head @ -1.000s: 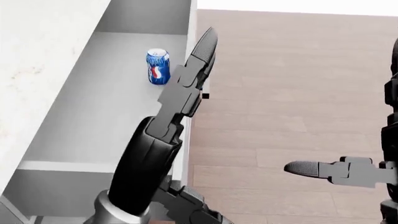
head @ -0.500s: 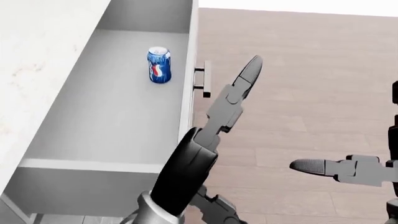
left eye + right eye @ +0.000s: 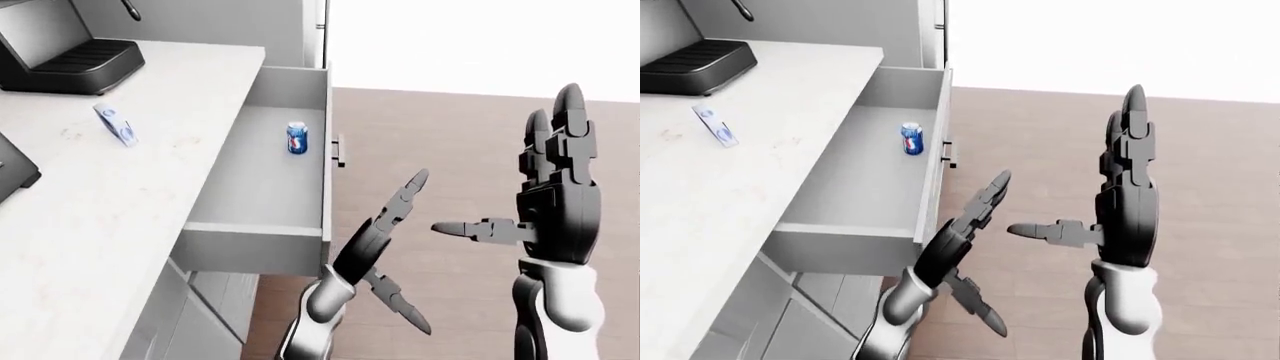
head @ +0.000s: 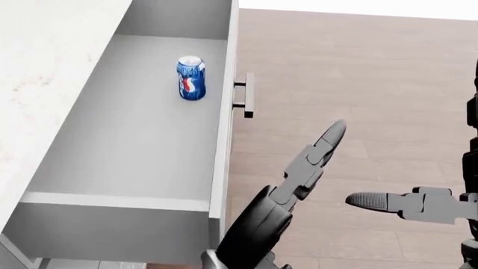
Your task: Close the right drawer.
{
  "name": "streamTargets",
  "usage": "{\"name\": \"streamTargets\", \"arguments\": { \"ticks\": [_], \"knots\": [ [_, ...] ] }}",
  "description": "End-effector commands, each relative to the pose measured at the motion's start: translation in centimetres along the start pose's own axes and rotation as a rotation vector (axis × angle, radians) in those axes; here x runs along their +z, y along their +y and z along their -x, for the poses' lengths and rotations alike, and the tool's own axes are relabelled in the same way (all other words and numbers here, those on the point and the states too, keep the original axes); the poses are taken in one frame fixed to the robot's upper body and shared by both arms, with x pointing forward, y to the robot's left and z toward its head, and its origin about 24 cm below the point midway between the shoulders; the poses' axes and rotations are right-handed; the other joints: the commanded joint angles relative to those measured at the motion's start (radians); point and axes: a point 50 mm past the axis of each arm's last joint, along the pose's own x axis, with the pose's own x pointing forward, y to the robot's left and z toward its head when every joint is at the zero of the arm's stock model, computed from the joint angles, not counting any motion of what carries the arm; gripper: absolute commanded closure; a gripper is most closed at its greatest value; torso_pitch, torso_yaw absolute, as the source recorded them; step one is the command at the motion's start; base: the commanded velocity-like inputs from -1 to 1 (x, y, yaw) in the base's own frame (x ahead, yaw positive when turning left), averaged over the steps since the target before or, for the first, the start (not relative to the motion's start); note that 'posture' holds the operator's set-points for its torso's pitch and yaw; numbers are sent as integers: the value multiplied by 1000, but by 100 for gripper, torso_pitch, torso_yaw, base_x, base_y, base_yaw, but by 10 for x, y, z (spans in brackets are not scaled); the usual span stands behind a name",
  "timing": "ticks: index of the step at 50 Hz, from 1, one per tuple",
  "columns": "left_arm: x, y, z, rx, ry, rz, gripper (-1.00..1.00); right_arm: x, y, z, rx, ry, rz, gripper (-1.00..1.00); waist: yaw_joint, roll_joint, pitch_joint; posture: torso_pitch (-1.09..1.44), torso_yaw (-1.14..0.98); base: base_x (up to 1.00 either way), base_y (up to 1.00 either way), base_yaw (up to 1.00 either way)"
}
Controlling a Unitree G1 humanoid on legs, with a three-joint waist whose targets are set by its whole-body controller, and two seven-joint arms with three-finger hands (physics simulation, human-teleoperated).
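The right drawer (image 3: pixel 262 180) stands pulled out from under the surface (image 3: pixel 110 187), a cola can (image 3: pixel 297 139) inside. The left hand (image 3: pixel 395 214), fingers spread and grasping nothing, hangs beside the drawer front, apart from its handle (image 4: pixel 247 95), likely positioned to push. The right hand (image 3: pixel 553 196) is raised, released.

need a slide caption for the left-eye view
Open drawer holding a soda can, with left hand and right hand open, raised beside it.

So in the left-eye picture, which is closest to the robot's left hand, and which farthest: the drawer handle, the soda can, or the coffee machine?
From the left hand, nearest first:
1. Drawer handle, on the drawer front, up and left of the fingertips.
2. Soda can, standing inside the open drawer, left of the handle.
3. Coffee machine, on the counter at the top left corner.
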Motion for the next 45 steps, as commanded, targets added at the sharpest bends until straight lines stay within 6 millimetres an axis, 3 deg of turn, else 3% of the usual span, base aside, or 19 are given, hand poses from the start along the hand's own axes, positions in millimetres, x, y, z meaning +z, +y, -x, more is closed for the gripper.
{"name": "streamTargets", "arguments": {
  "ticks": [1,13,27,32,36,45],
  "knots": [
    [12,4,-8,17,-83,0,-100,13,-2,-3,-9,-77,8,-100,0,-7,-18,0,0,0,0,0],
    [-19,13,-15,62,33,165,-100,11,-1,-2,-7,-75,7,-100,0,-10,-20,0,0,0,0,0],
    [-37,-14,-6,33,180,225,-100,10,-2,-2,-10,-73,7,-100,-2,-14,-19,0,0,0,0,0],
    [-42,-13,-3,158,231,229,-100,10,-2,-2,-9,-73,7,-100,-4,-15,-18,0,0,0,0,0],
    [-46,0,-2,292,243,231,-100,9,-2,-2,-9,-73,8,-100,-5,-15,-19,0,0,0,0,0],
    [-55,17,-3,398,280,265,-100,9,-3,-2,-9,-72,8,-100,-4,-12,-22,0,0,0,0,0]
  ]
}}
